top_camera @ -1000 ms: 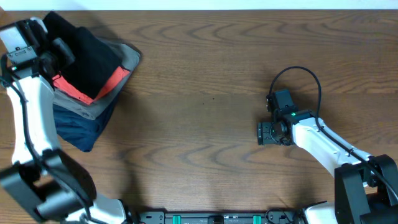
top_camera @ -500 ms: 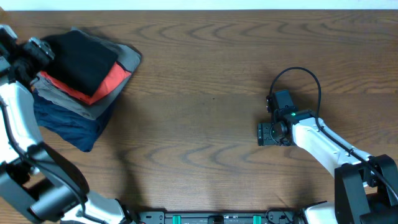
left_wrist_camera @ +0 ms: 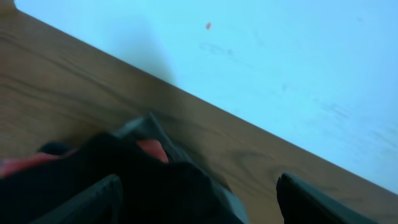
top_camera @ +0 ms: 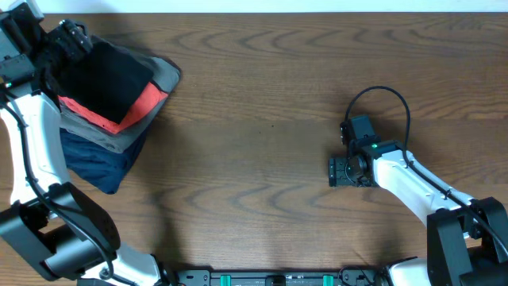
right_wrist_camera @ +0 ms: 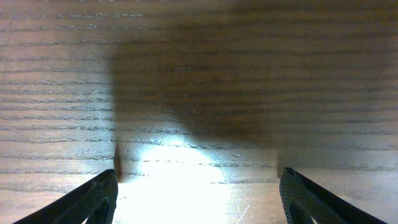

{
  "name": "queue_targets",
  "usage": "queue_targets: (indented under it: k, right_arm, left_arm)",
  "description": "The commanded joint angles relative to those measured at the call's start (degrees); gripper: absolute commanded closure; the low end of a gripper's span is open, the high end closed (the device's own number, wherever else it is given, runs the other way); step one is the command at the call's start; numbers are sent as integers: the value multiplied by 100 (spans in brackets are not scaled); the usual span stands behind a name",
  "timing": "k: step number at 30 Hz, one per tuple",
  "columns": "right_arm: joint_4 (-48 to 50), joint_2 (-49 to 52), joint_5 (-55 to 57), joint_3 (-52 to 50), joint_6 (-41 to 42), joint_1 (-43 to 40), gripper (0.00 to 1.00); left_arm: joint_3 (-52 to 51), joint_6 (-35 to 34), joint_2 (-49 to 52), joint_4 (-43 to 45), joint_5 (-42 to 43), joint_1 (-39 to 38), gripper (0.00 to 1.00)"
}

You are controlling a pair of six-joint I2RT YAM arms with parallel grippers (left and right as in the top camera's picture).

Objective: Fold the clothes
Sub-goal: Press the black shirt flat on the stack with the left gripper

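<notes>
The left gripper (left_wrist_camera: 199, 183) is released: in its wrist view the two dark fingers (left_wrist_camera: 93, 202) stand wide apart at the bottom corners, and nothing is pinched between them. Black cloth fills the space under and just ahead of the left-hand finger, though whether that finger touches it cannot be told. This cloth is the black T-shirt (top_camera: 107, 75), which lies as a compact dark bundle on top of a pile at the far left corner of the table (top_camera: 254, 119). From overhead the left gripper sits at the shirt's far left edge. Beneath the shirt a red-orange garment (top_camera: 143, 103) shows along its near and right sides. Under that is a grey garment (top_camera: 165, 73), its corner jutting to the right, and at the bottom a navy garment (top_camera: 95, 163) spreads toward the near side. Past the pile, the wrist view shows the table's edge and a pale surface (left_wrist_camera: 280, 62) beyond it. Well apart on the right half, the right gripper (right_wrist_camera: 198, 177) is likewise released, its fingers spread over bare wood grain with only its own shadow below. A black cable (top_camera: 381, 91) loops above that wrist
</notes>
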Motion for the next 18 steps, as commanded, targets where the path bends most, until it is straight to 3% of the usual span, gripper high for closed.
queue_targets:
  k: [1,9,15,18]
  right_arm:
    - [76,39,39,17,101,-26,18]
    - [94,39,39,17,144,-26,17]
    - [68,39,35,17,146,-26,16]
    - [26,39,37,17,146,-26,16]
  left_arm:
    - [46,-50,-17,-52,37,26,19]
    - [-7,-50,509,-695,-28,24,20]
    - [-15,-50,1469,304,-28,31,19]
    - [-15,-52,1801,389,-24,31,19]
